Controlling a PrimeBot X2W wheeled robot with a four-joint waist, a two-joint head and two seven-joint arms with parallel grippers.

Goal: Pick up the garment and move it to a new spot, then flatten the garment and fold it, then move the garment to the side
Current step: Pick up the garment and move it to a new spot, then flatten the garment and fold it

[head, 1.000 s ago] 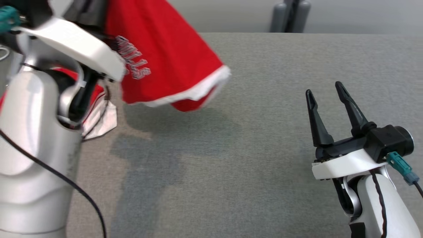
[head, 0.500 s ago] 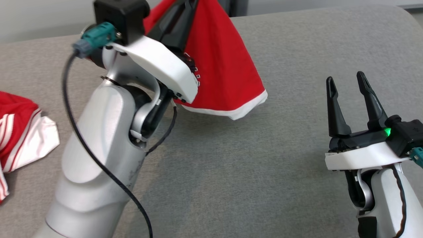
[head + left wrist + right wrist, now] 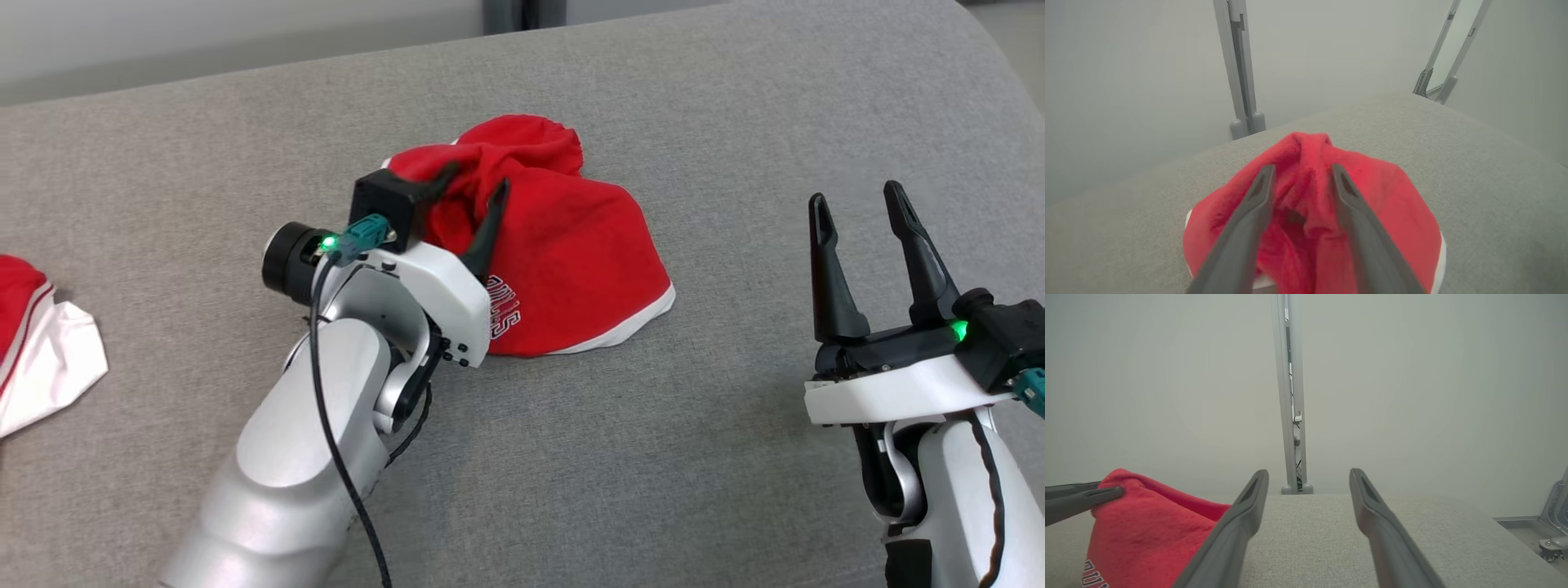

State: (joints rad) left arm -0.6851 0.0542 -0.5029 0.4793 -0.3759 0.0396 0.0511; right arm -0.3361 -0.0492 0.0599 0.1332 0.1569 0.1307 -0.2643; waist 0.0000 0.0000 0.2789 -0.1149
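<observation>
Scene is lit evenly, diffusely; faint soft shadows are cast beside the garment (image 3: pixel 571 269). Wrist views are hazed, low-contrast, softened near bottom edge.

— Underneath?
— Grey fabric-covered surface (image 3: pixel 735 490), rounded at its far right corner.
— Behind?
— Plain pale wall (image 3: pixel 1167 375), softly and evenly lit. Slim grey metal upright (image 3: pixel 1286 396) against it, standing just past the far edge.
— Right side?
— Slanted grey frame (image 3: pixel 1447 85); grey floor (image 3: pixel 1519 533) below.

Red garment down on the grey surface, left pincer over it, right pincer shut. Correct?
No: the right pincer is open, jaws apart, per the head view. The red garment does lie on the grey surface with the left pincer over it.
</observation>
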